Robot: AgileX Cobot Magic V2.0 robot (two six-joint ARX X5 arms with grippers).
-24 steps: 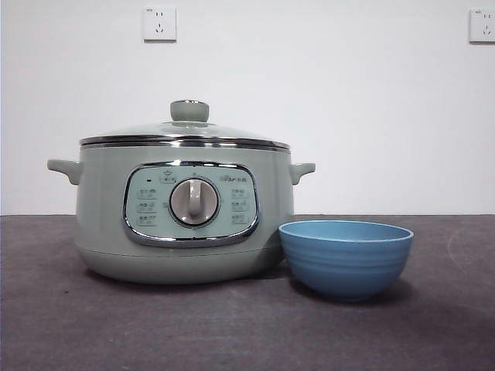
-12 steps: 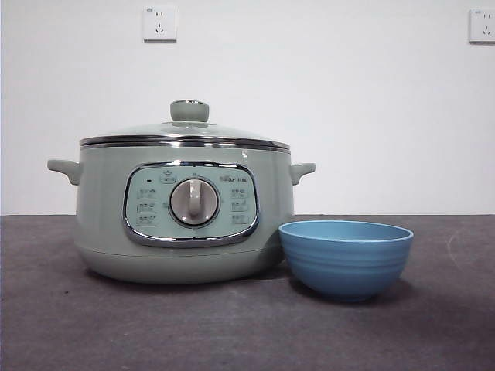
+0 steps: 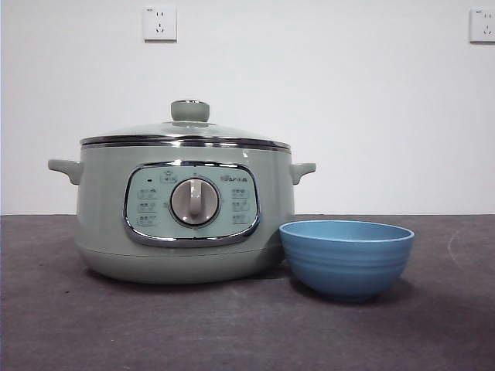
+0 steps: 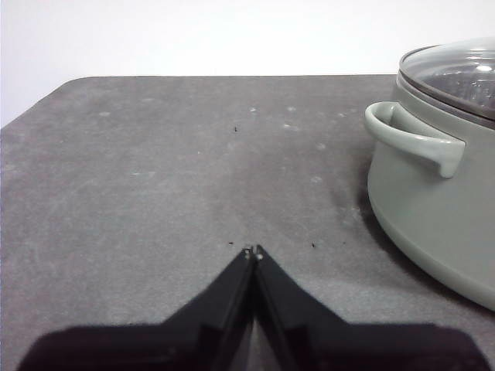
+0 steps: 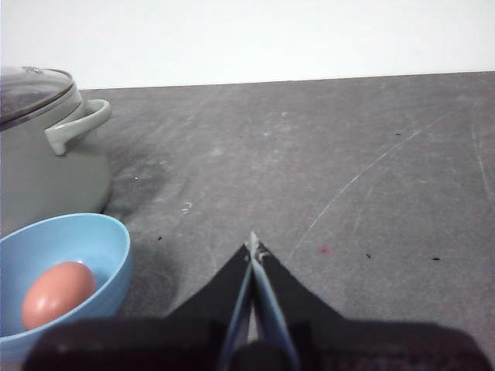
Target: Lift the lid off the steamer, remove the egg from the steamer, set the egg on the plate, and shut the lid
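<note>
The sage-green steamer (image 3: 186, 209) stands on the table left of centre, with the glass lid (image 3: 186, 133) seated on it, knob up. The blue plate, a small bowl (image 3: 346, 257), sits just right of the steamer's front. In the right wrist view the bowl (image 5: 93, 239) holds a brown egg (image 5: 56, 293). My left gripper (image 4: 254, 252) is shut and empty over bare table, apart from the steamer's handle (image 4: 414, 139). My right gripper (image 5: 253, 246) is shut and empty, beside the bowl and apart from it. Neither arm shows in the front view.
The table is a dark grey mat (image 3: 232, 325). A white wall with two sockets (image 3: 159, 23) stands behind. In the left wrist view the table's far corner (image 4: 69, 85) shows.
</note>
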